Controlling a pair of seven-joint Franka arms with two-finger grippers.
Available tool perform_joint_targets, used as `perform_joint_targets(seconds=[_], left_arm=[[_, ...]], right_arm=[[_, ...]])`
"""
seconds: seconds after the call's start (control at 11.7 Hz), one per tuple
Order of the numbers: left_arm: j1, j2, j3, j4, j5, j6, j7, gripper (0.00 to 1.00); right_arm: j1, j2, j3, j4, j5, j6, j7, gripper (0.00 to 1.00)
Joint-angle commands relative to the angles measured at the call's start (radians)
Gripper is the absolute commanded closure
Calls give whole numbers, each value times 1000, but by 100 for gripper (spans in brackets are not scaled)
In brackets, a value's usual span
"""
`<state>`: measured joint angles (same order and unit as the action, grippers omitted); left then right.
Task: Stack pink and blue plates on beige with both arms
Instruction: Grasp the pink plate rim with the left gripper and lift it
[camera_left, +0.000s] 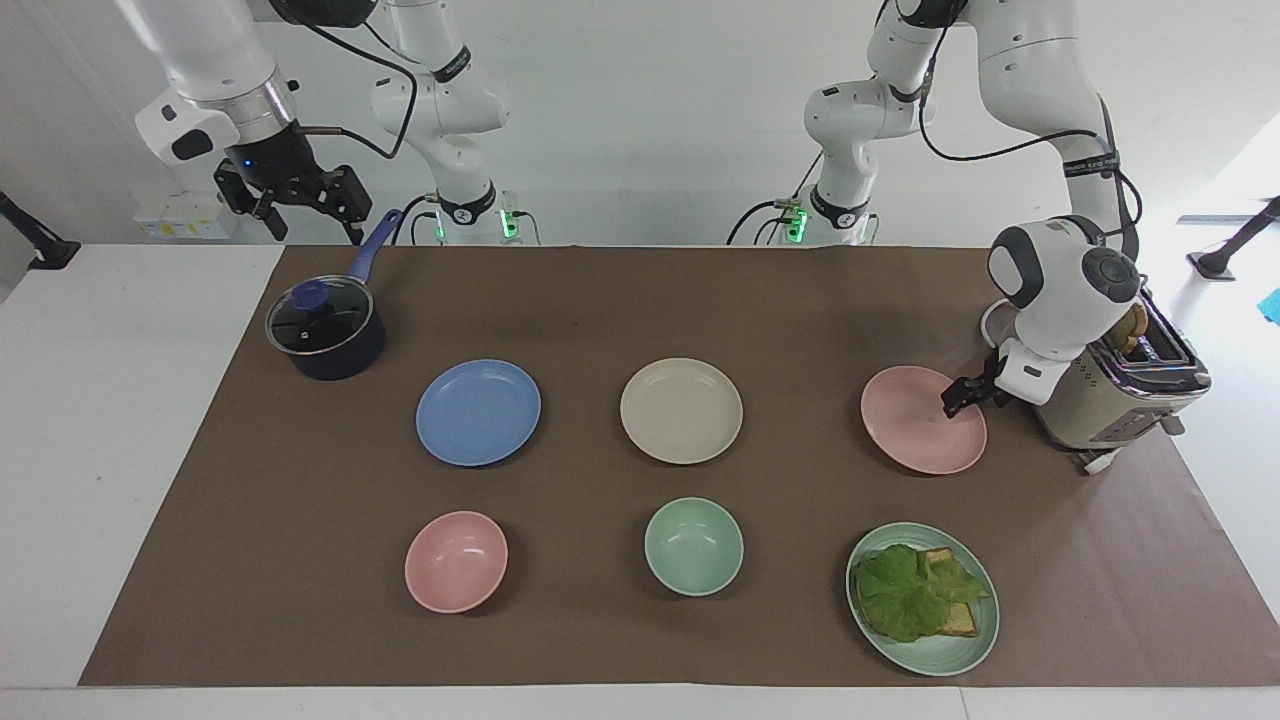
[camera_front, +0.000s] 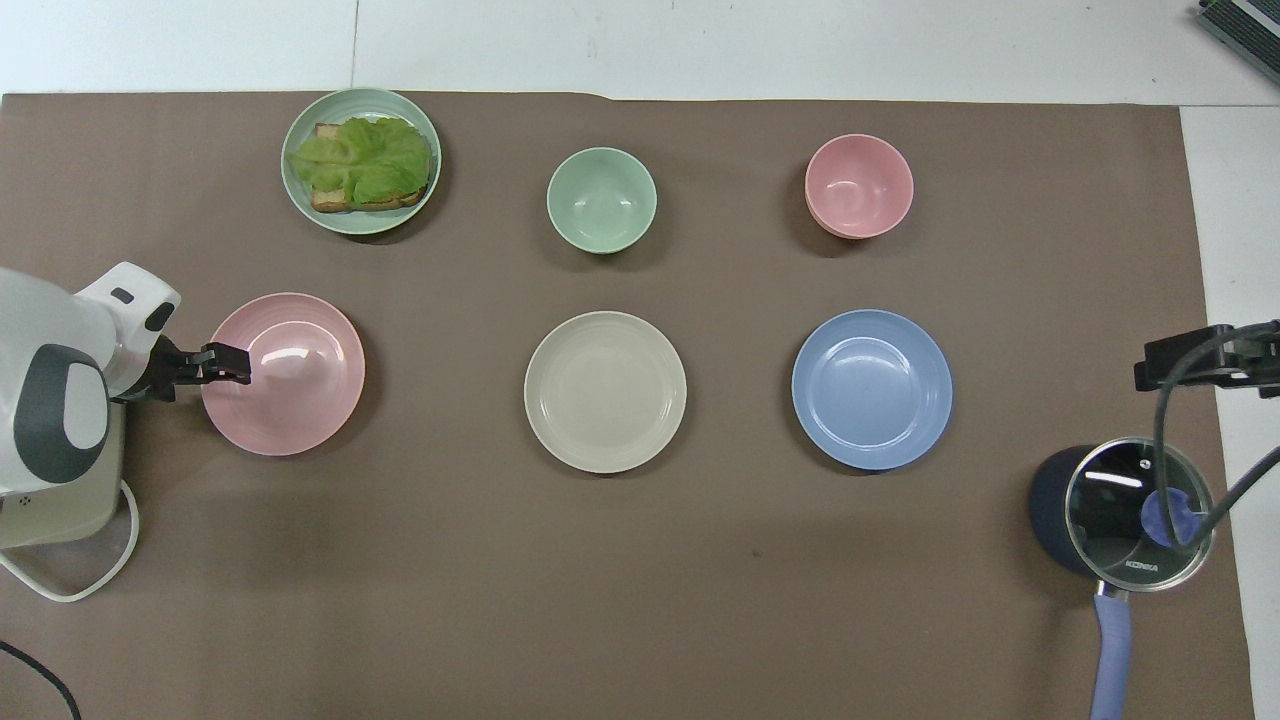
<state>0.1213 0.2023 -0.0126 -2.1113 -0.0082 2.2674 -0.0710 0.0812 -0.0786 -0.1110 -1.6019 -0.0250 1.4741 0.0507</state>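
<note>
Facing view: the left claw (camera_left: 952, 403) reaches low over the pink plate's (camera_left: 915, 425) toaster-side rim, its grip unclear; the right claw (camera_left: 300, 205) waits open above the saucepan (camera_left: 325, 330). Bare mat separates blue plate (camera_left: 478, 412) and beige plate (camera_left: 681, 410).

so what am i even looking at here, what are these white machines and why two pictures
They are two robot arms at a table, each ending in a black two-finger end effector. One picture faces them from across the table; the other looks down from above their end.

On the brown mat lie a pink plate, a beige plate and a blue plate, then two bowls, a green plate with lettuce toast, a pot and a toaster.

The left end effector is low at the pink plate's rim beside the toaster; nothing is lifted. The right end effector waits, open, above the pot.
</note>
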Motion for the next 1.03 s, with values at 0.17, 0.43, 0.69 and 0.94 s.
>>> perform_joint_targets(seconds=[0.17,0.43,0.69,0.94], left_arm=[[1,-24,-7,-27,11,-5,-32,100],[-2,-27,-7,2,11,-72,-18,100],[-8,-41,-19,123,7,-277,-9,100],[-22,-70,-21,203,-155,-384,-18,100]], right_arm=[[-11,-18,2,-20,13,8,-12,0],[-9,-18,2,-20,13,8,-12,0],[-9,-18,2,-20,13,8,-12,0],[-11,-18,2,-20,13,8,-12,0]])
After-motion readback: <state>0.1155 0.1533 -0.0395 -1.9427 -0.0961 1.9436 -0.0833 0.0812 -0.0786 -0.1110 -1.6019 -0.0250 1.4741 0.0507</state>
